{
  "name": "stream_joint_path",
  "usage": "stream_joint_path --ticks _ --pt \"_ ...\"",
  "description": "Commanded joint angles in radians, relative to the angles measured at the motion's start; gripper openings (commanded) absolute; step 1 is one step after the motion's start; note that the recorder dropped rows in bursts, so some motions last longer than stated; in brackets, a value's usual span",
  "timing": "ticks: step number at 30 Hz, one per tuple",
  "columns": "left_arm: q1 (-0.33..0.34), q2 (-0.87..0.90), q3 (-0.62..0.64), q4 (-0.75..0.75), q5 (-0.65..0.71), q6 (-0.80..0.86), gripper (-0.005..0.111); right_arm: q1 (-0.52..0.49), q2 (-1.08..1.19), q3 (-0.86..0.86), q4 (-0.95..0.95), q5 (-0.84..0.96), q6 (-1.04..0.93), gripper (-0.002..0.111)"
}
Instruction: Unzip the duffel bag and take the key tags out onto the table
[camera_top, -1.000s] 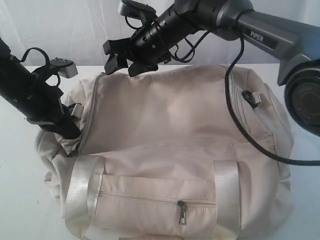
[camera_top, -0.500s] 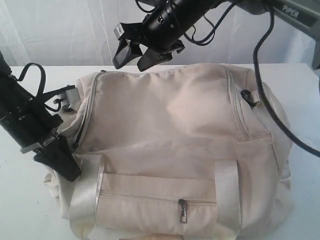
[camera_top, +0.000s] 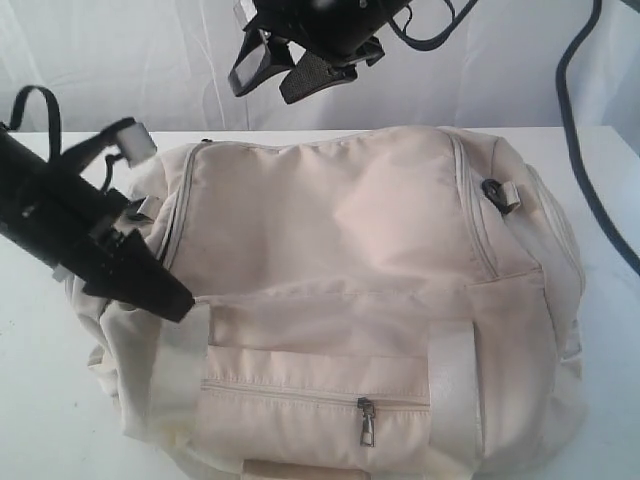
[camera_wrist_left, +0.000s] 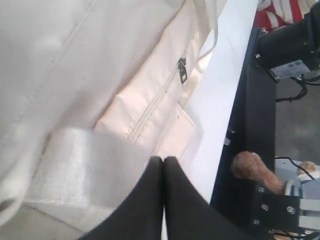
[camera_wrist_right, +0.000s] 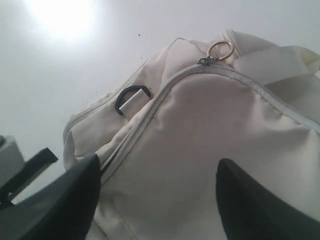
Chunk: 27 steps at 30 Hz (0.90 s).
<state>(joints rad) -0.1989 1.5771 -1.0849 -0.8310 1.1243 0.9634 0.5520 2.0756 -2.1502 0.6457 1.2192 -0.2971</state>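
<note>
The white table shows bare along its left edge and at its far right corner. A white curtain hangs behind the far edge.

The cream duffel bag lies across the middle of the table, reaching from close to the far edge down to the near edge. Its front pocket faces the near edge. The long zip over the top stands partly open at the bag's left end, but nothing of the inside can be seen.

The left gripper comes in from the table's left edge and is moving above the bag's left end, over the top of the left satin strap. In the left wrist view this gripper has its two black fingers pressed together. No gap shows between them and nothing is seen caught there. The tips are in the air over the strap.

The right gripper hangs in the air above the far edge, well clear of the bag. Its fingers are spread wide and hold nothing. In its own wrist view, the right gripper looks down on one end of the bag.

A second satin strap runs down the front, nearer the right edge. A black cable crosses the far right corner.

A black D-ring sits on the bag's right end. The right wrist view shows another D-ring beside the top zip, and a gold ring pull at that zip's end. The pocket zip pull hangs at the right end of the closed pocket zip.
</note>
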Motion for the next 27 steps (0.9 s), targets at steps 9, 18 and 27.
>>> stream_joint_path --ticks 9,18,27 --pt "-0.001 -0.108 -0.073 0.093 -0.509 -0.266 0.003 -0.005 -0.011 -0.004 -0.001 0.002 0.005 0.062" --pt "-0.021 -0.014 -0.073 0.026 -0.634 -0.202 0.07 -0.005 -0.011 -0.004 -0.001 0.002 0.004 0.062" --pt "-0.045 0.074 -0.073 0.028 -0.641 -0.201 0.011 -0.005 -0.003 -0.004 -0.001 0.002 0.004 0.062"
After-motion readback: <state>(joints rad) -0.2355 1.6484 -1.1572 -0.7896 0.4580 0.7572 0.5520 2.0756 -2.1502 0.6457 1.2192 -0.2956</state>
